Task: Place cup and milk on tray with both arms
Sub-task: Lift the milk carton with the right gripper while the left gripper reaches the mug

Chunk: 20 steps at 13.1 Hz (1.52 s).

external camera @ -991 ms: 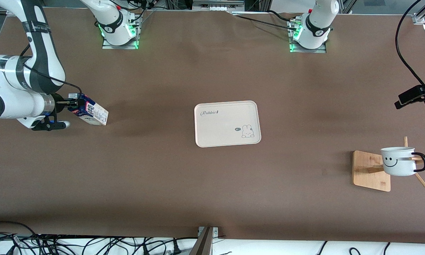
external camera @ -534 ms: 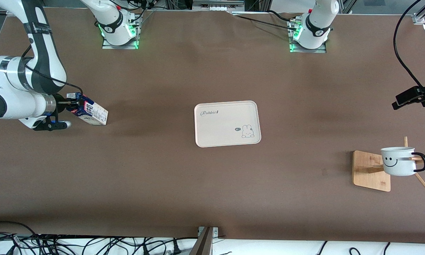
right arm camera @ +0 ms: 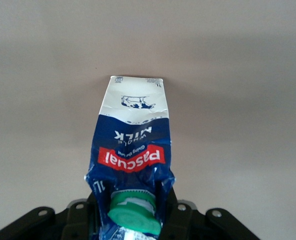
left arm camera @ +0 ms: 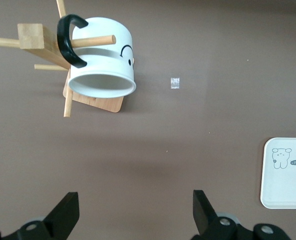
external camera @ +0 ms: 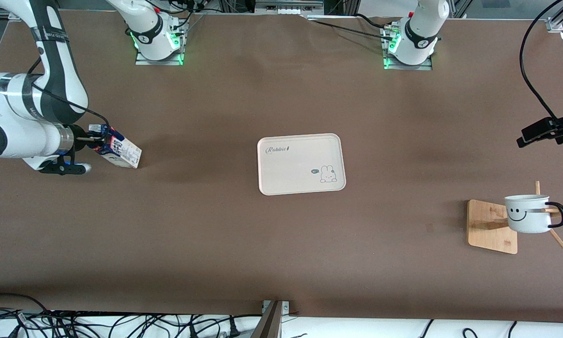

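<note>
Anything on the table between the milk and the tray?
Nothing visible. The right gripper is shut on the milk near the right arm's end of the table; only bare table lies between it and the tray. The cup hangs on its wooden stand, off that path.

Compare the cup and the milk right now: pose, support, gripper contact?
Support: the cup hangs by its handle on a peg of the wooden stand; the milk touches the table.
Pose: the cup lies on its side, its mouth facing sideways; the milk leans, tilted.
Contact: the right gripper is shut on the milk's top; the left gripper, open, hangs over the table short of the cup, touching nothing.
Shared: neither is on the tray.
</note>
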### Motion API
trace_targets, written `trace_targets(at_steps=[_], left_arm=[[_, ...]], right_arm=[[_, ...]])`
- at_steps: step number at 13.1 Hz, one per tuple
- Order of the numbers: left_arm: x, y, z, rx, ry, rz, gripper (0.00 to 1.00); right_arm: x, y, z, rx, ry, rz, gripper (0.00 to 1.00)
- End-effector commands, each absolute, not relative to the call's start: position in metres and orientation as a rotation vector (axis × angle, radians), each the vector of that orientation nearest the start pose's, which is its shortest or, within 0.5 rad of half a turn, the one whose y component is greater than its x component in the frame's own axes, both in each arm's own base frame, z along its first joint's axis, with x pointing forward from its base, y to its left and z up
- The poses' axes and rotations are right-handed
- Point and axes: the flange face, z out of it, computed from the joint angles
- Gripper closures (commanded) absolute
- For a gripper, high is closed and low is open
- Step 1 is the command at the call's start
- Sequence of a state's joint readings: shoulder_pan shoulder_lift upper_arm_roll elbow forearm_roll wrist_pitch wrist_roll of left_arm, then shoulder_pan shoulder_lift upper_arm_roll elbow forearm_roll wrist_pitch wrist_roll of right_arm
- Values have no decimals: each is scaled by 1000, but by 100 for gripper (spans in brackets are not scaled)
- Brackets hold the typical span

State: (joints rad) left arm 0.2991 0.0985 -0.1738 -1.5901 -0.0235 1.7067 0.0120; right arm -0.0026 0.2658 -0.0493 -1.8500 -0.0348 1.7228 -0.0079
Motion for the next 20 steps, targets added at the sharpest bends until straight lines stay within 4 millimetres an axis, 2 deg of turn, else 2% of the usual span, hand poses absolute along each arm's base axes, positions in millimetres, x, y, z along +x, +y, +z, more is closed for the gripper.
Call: trace_targets(at_steps=[1,3,4,7,9,11,14,17,18,20], left_arm=[[594,72,577,-3183,-145,-67,0],[595,70,577,-3183,-135,-72,0],[594,70,576,-3181,-132,-67,0],[597,68,573,-3179,-120,-86,0],[592,59,561,-3173,-100,-121,0],[591,58,553,-3168,-98,-145,0],[586,56,544,-3144,-96,-261,0],[575,57,517,-3050,-18,-397,0],[575,57,507,-3017,8,-439,0],[575,57,493,-2991,31,-497,0]], right_arm=[[585,-26,409,-3106,54,609,51],[592,-11,439,-3113,18,585,51],[595,3,448,-3115,-14,563,51],[601,66,479,-3090,-122,452,51],[602,107,500,-3059,-173,382,51],[600,146,516,-3060,-242,318,51],[595,185,517,-3074,-210,269,51],[592,221,510,-3083,-163,231,51],[588,239,507,-3085,-162,225,51],[582,275,497,-3099,-42,223,51]])
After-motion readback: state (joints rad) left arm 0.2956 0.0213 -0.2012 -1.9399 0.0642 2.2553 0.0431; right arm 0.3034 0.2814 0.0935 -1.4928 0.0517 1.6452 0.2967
